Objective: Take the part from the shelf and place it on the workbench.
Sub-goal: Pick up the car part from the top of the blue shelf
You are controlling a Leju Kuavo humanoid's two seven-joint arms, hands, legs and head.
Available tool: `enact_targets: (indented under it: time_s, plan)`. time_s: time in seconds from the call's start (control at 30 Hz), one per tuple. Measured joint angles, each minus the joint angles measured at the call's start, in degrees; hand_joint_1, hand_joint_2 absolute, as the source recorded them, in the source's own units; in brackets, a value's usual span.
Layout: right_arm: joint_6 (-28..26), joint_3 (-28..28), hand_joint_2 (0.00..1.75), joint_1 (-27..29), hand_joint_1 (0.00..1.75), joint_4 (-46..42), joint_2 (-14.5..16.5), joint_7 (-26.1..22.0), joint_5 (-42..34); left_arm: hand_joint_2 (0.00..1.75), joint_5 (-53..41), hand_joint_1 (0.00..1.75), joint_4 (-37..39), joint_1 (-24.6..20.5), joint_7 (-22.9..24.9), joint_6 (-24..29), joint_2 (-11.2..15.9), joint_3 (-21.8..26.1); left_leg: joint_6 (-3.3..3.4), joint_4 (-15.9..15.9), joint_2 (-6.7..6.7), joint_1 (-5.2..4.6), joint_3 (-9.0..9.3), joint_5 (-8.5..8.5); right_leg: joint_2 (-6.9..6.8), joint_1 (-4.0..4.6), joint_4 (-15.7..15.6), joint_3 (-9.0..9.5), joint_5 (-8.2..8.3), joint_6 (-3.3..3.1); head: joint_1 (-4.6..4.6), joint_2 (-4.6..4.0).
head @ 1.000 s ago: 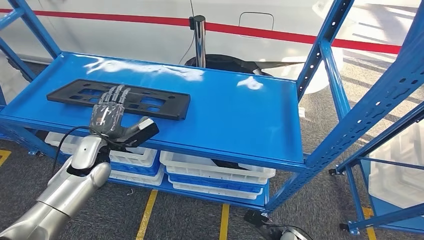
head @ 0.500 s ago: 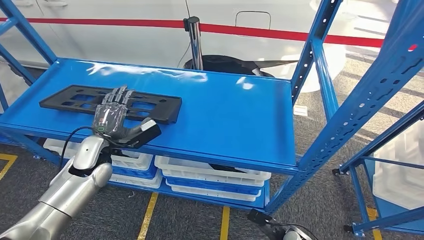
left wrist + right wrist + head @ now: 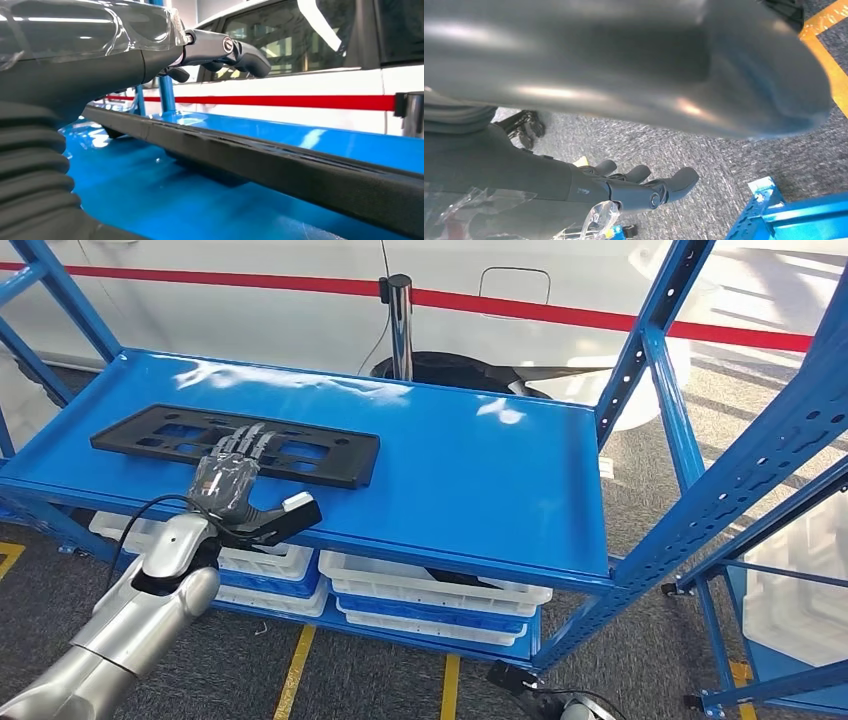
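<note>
The part (image 3: 235,444), a long, flat black plastic plate with cut-outs, lies on the blue shelf (image 3: 470,480) directly under the left hand (image 3: 228,480), whose fingers (image 3: 247,443) extend spread over its near edge without closing on it. It appears light, stiff and thin, likely slippery; the near long edge, below the fingertips, seems the best hold. The right hand (image 3: 624,187) hangs over the floor, fingers loosely curled, holding nothing.

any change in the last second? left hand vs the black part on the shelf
Little. The view itself sways between pictures, so the small shift of the scene is the camera's. The left hand has slid back slightly toward the shelf's near edge; its fingers now reach less far across the black part. Nothing was gripped or released. The part lies flat in the same spot, and the right hand hangs over the floor.
</note>
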Motion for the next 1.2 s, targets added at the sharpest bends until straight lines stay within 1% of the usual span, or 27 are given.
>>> enact_targets:
  time_s: [0.03, 0.07, 0.1, 0.13, 0.2, 0.23, 0.27, 0.33, 0.4, 0.47, 0.53, 0.57, 0.6, 0.63, 0.67, 0.73, 0.77, 0.8, 0.87, 0.93, 0.97, 1.03, 1.07, 1.1, 1.13, 1.17, 1.2]
  plan:
    - [0.0, 0.0, 0.0, 0.0, 0.0, 0.0, 0.0, 0.0, 0.0, 1.75, 0.1, 0.0, 0.0, 0.1, -0.1, -0.1, 0.0, 0.0, 0.11, 0.0, 0.0, 0.0, 0.01, -0.01, 0.0, -0.08, 4.3, -2.0, -1.8, 0.18, 0.04, 0.0]
    - [0.0, 0.0, 0.0, 0.0, 0.0, 0.0, 0.0, 0.0, 0.0, 1.75, 0.3, 0.0, 0.0, 0.2, -0.4, -0.3, 0.0, 0.0, 0.12, 0.0, -0.03, -0.01, 0.02, -0.03, -0.01, -0.16, 7.4, -3.56, -2.76, 0.31, 0.05, 0.0]
    - [0.0, 0.0, 0.0, 0.0, 0.0, 0.0, 0.0, 0.0, 0.0, 1.75, 0.6, 0.0, 0.0, 0.2, -0.9, -0.5, 0.0, -0.1, 0.11, 0.1, -0.08, 0.0, 0.06, -0.05, -0.01, -0.21, 8.5, -4.13, -2.56, 0.37, 0.05, 0.0]
    - [0.0, 0.0, 0.0, 0.0, 0.0, 0.0, 0.0, 0.0, 0.0, 1.75, 1.0, 0.0, 0.0, 0.3, -1.4, -0.8, 0.1, -0.1, 0.06, 0.1, -0.15, 0.02, 0.13, -0.09, -0.02, -0.26, 7.0, -3.5, -1.23, 0.38, 0.05, 0.0]
    - [0.0, 0.0, 0.0, 0.0, 0.0, 0.0, -0.1, 0.0, 0.1, 1.75, 1.8, 0.0, 0.0, 0.3, -2.7, -1.2, 0.2, 0.0, -0.23, 0.1, -0.28, 0.07, 0.39, -0.28, -0.03, -0.34, -1.3, 0.44, 2.86, 0.21, 0.06, 0.0]
    - [0.0, 0.0, 0.0, 0.0, 0.0, 0.0, -0.1, -0.1, 0.2, 1.75, 2.1, 0.0, 0.0, 0.3, -3.3, -1.3, 0.3, 0.0, -0.48, 0.2, -0.32, -0.01, 0.45, -0.42, -0.01, -0.27, -5.2, 2.32, 4.29, 0.03, 0.06, 0.0]
    - [0.0, 0.0, 0.0, 0.0, 0.0, 0.0, -0.1, -0.1, 0.3, 1.75, 2.3, 0.0, -0.1, 0.3, -3.7, -1.5, 0.4, 0.0, -0.75, 0.2, -0.33, -0.1, 0.47, -0.51, 0.02, -0.2, -7.7, 3.53, 5.03, -0.16, 0.05, 0.0]
    - [0.0, 0.0, 0.0, 0.1, 0.0, 0.0, -0.1, -0.2, 0.5, 1.75, 2.5, 0.0, -0.2, 0.4, -4.4, -1.9, 0.8, 0.0, -1.33, 0.2, -0.32, -0.18, 0.45, -0.53, 0.07, 0.11, -8.8, 4.02, 5.1, -0.71, 0.03, 0.0]
    - [0.1, 0.0, 0.0, 0.1, 0.0, 0.0, -0.1, -0.3, 0.5, 1.75, 2.4, 0.0, -0.4, 0.6, -5.0, -2.1, 1.3, 0.0, -1.95, 0.5, -0.29, 0.02, 0.27, -1.07, 0.05, 0.02, -9.1, 4.15, 5.32, -1.47, 0.01, 0.0]
    - [0.2, 0.0, 0.0, 0.0, 0.0, 0.0, -0.1, -0.4, 0.6, 1.75, 2.0, 0.0, -0.6, 0.7, -5.4, -2.2, 2.1, -0.1, -2.52, 4.7, -0.19, 0.13, -1.6, -3.62, 0.04, -0.2, -9.4, 4.33, 5.57, -2.15, -0.13, 0.0]
    - [0.3, 0.0, 0.0, 0.0, 0.0, 0.0, -0.1, -0.5, 0.8, 1.75, 1.5, 0.0, -0.6, 0.9, -5.7, -2.3, 2.7, -0.2, -2.91, 13.1, -0.12, 0.17, -5.47, -7.21, 0.1, -0.14, -9.4, 4.34, 5.55, -2.44, -0.26, 0.0]
    - [0.3, 0.0, 0.0, 0.1, 0.0, 0.0, -0.1, -0.6, 0.9, 1.75, 1.4, 0.0, -0.6, 1.1, -5.8, -2.3, 3.0, -0.3, -3.02, 16.5, -0.1, 0.19, -7.19, -8.23, 0.14, -0.11, -9.4, 4.36, 5.52, -2.49, -0.26, 0.0]
    - [0.4, 0.0, 0.0, 0.1, 0.0, 0.0, -0.1, -0.6, 1.0, 1.75, 1.4, 0.0, -0.6, 1.2, -6.0, -2.2, 3.4, -0.5, -3.08, 17.9, -0.09, 0.2, -8.0, -8.22, 0.18, -0.1, -9.4, 4.38, 5.5, -2.51, -0.27, 0.0]
    - [0.4, 0.0, 0.0, 0.1, 0.0, 0.0, -0.1, -0.6, 1.0, 1.75, 1.3, 0.0, -0.6, 1.3, -6.2, -2.2, 3.7, -0.7, -3.08, 16.9, -0.07, 0.21, -7.64, -7.17, 0.21, -0.1, -9.4, 4.43, 5.49, -2.52, -0.27, 0.0]
    - [0.4, 0.0, 0.0, 0.1, 0.0, 0.0, -0.1, -0.6, 1.0, 1.75, 1.3, 0.0, -0.6, 1.2, -6.4, -2.1, 4.1, -0.8, -3.0, 13.5, -0.05, 0.21, -6.04, -5.28, 0.24, -0.09, -9.4, 4.51, 5.47, -2.49, -0.27, 0.0]
    - [0.4, 0.0, 0.0, 0.0, 0.0, 0.0, 0.0, -0.6, 1.1, 1.75, 1.3, 0.0, -0.6, 0.8, -6.2, -1.6, 5.0, -1.0, -2.47, 4.6, 0.03, 0.05, -1.7, -1.69, 0.33, 0.07, -9.3, 4.59, 5.36, -2.3, -0.27, 0.0]
    - [0.4, 0.0, 0.0, 0.0, 0.0, 0.0, 0.0, -0.6, 1.1, 1.75, 1.3, 0.0, -0.6, 0.6, -5.9, -1.3, 5.4, -1.0, -2.14, 1.7, 0.05, -0.09, -0.26, -0.72, 0.37, 0.19, -9.3, 4.56, 5.32, -2.12, -0.24, 0.0]
    - [0.4, 0.0, 0.0, 0.0, 0.0, 0.0, 0.0, -0.6, 1.1, 1.75, 1.3, 0.0, -0.6, 0.4, -5.4, -0.8, 5.9, -1.0, -1.85, 0.3, 0.05, -0.25, 0.4, -0.41, 0.37, 0.29, -9.3, 4.51, 5.31, -1.92, -0.21, 0.0]
    - [0.4, 0.0, 0.0, 0.0, 0.0, 0.0, 0.0, -0.5, 1.2, 1.75, 1.3, 0.0, -0.5, 0.1, -4.2, 0.2, 6.7, -1.0, -1.37, 0.0, 0.02, -0.28, 0.44, -0.27, 0.32, 0.35, -9.4, 4.43, 5.28, -1.39, -0.14, 0.0]
    - [0.3, 0.0, 0.0, 0.0, 0.0, 0.0, -0.1, -0.5, 1.2, 1.75, 1.3, 0.0, -0.3, -0.3, -3.3, 0.9, 7.4, -0.9, -0.74, -0.3, 0.0, 0.01, 0.56, -0.01, 0.19, 0.31, -7.7, 3.79, 3.97, -0.78, -0.07, 0.0]
    - [0.3, 0.0, 0.0, 0.0, 0.0, 0.0, -0.1, -0.5, 1.2, 1.75, 1.2, 0.0, -0.2, -0.6, -3.0, 1.0, 7.7, -0.9, -0.44, -0.4, 0.01, 0.19, 0.64, 0.1, 0.13, 0.27, -5.2, 2.72, 2.43, -0.52, 0.01, 0.0]
    - [0.3, 0.0, 0.0, 0.1, 0.0, 0.0, -0.1, -0.4, 1.2, 1.75, 1.1, 0.0, 0.1, -0.9, -2.5, 1.2, 8.1, -0.8, -0.16, -0.4, 0.01, 0.19, 0.66, 0.09, 0.08, 0.06, 3.1, -0.94, -1.47, -0.14, 0.14, 0.0]
    - [0.3, 0.0, 0.0, 0.1, 0.0, 0.0, 0.0, -0.3, 1.2, 1.75, 1.0, 0.0, 0.2, -1.0, -2.2, 1.2, 8.3, -0.9, -0.14, -0.4, -0.01, 0.17, 0.66, 0.08, 0.07, -0.04, 6.8, -2.68, -2.67, 0.0, 0.18, 0.0]
    - [0.3, 0.0, 0.0, 0.1, 0.0, 0.0, 0.0, -0.3, 1.2, 1.75, 0.9, 0.0, 0.4, -1.0, -2.0, 1.2, 8.5, -0.9, -0.15, -0.4, -0.04, 0.16, 0.68, 0.06, 0.07, -0.12, 8.6, -3.63, -2.86, 0.09, 0.19, 0.0]
    - [0.3, 0.0, 0.0, 0.1, 0.0, 0.0, -0.1, -0.3, 1.3, 1.75, 0.8, 0.0, 0.6, -1.0, -1.8, 1.3, 8.7, -0.9, -0.17, -0.4, -0.08, 0.17, 0.73, 0.04, 0.05, -0.18, 7.8, -3.36, -1.86, 0.12, 0.19, 0.0]
    - [0.3, 0.0, 0.0, 0.1, 0.0, 0.0, -0.1, -0.3, 1.3, 1.75, 0.7, 0.0, 0.7, -1.0, -1.5, 1.3, 8.9, -0.9, -0.26, -0.4, -0.12, 0.2, 0.83, -0.01, 0.02, -0.22, 4.5, -1.88, 0.11, 0.06, 0.19, 0.0]
    - [0.2, 0.0, 0.0, 0.1, 0.0, 0.0, -0.1, -0.2, 1.3, 1.75, 0.7, 0.0, 0.9, -1.1, -1.3, 1.3, 9.2, -0.8, -0.4, -0.4, -0.14, 0.22, 0.94, -0.11, 0.0, -0.25, -0.1, 0.3, 2.32, -0.05, 0.19, 0.0]
